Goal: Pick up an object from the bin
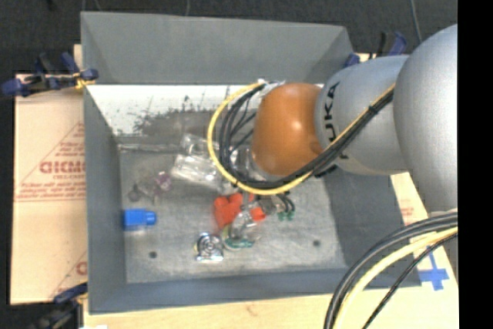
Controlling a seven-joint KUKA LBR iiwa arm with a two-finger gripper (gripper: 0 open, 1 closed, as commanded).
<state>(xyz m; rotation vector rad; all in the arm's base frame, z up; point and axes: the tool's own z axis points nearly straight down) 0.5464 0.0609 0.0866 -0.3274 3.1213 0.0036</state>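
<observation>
Hanging over a red piece (226, 209) in the bin (104, 196), my gripper (245, 218) is open or closed, I cannot tell, with bare floor leftward toward a blue cap (139, 219).

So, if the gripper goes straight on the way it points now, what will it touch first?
Probably the red object near the middle of the bin floor, which seems to lie just beneath the gripper. Depth is unclear from this view, so it might instead pass beside it and reach the floor.
</observation>
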